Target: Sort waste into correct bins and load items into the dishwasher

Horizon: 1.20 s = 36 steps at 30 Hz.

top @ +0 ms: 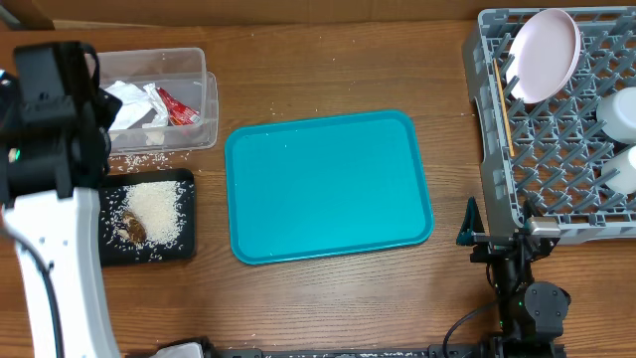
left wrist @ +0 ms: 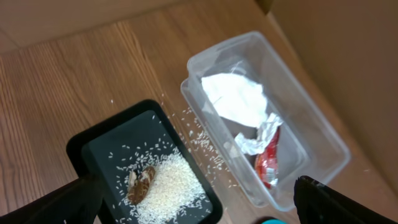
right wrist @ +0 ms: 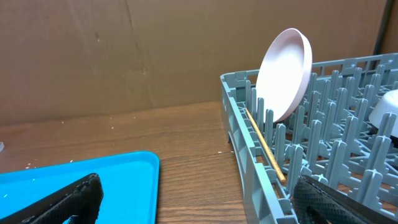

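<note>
1. Hovering w/ jaws spread, empty: left gripper (left wrist: pixel 199 208) over shallow black rectangular tray (top: pixel 185 253), 9 o'clock.
2. Right gripper (right wrist: pixel 199 200) likewise spread, empty, by grey pegged plastic dish rack (top: pixel 487 169), 3 o'clock.
3. Risk: arm sweep scatters loose white rice grains (top: pixel 141 159) beside tray.

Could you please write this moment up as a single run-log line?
left claw open, empty | right claw open, empty | napkin, wrapper in tub | rice, scraps in black tray | plate, chopsticks in rack
</note>
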Motion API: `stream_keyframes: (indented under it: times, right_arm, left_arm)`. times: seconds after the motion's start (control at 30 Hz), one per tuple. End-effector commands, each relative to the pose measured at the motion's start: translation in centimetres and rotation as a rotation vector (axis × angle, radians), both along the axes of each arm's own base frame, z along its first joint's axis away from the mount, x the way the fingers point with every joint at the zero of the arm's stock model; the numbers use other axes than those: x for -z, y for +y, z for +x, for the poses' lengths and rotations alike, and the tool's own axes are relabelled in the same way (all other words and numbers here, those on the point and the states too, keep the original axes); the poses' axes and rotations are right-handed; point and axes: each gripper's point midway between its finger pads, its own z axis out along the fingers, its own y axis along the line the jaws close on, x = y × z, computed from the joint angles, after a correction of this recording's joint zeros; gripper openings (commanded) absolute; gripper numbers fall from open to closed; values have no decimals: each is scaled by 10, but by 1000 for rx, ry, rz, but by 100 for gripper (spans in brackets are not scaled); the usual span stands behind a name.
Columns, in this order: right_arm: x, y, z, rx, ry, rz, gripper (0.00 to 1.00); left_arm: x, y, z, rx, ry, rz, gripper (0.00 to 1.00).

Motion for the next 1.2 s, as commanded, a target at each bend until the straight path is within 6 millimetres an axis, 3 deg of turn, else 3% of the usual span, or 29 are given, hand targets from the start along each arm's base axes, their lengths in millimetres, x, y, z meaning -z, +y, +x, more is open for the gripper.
stream_keyframes:
  times: [0.0,0.17,0.23,0.4,0.63,0.77,0.93,1.0,1.17]
  right_arm:
    - [1,-2,0,11,-8,-4,100]
    - [1,-2,0,11,-8,-4,100]
    - [1,-2,0,11,-8,-4,100]
    - [1,-2,0,11,-8,-4,100]
    - [1,-2,0,11,-8,-4,100]
    - [1,-2,0,11,-8,-4,100]
    - [1,-2,0,11,-8,-4,100]
    - [1,-2,0,11,-8,-4,100]
    - [1,-2,0,11,-8,-4,100]
  left_arm:
    - [-17,-3,-12,-3,-61,4,100]
    - [-28,-4,-24,2,-89,24,100]
    - [-20,-8,-36,69,1,44,100]
    - [19,-16,-67,230,245,94,100]
    - [79,-27,-102,247,316,38,100]
    - [100,-42,-90,318,169,3,100]
    - [127,-96,-59,715,-41,-4,100]
    - [135,-112,-55,829,-105,19,100]
    - [173,-121,-59,875,-193,47,100]
